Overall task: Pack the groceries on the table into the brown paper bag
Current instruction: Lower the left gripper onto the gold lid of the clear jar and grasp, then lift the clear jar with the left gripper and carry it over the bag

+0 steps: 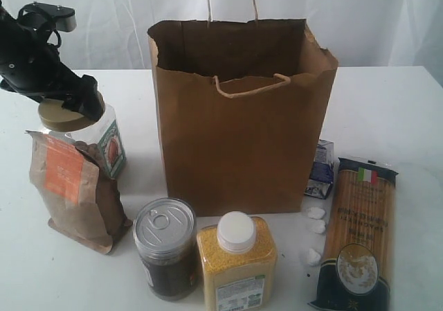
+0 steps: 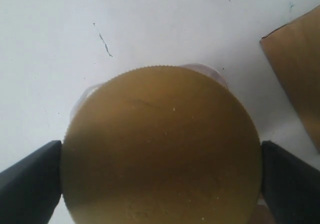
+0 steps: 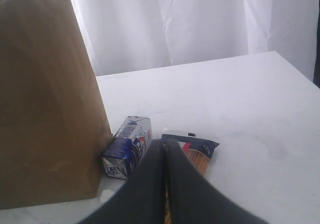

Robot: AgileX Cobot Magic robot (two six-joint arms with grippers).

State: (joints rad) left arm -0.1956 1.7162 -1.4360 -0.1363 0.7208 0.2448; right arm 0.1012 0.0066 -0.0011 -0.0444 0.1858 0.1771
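Exterior view: the brown paper bag stands upright and open-mouthed in the middle of the table.
Left gripper: its fingers are open on opposite sides of the lid's rim, not clamped on the gold-lidded clear jar.
Jar: tilted, left of the bag, just behind the brown pouch.
Right gripper: fingers pressed together, holding nothing, over the table near the carton.
Front of bag: the dark can and the yellow-grain jar stand upright, side by side.
Right of bag: the carton lies against the bag's foot, with the spaghetti pack flat beside it.
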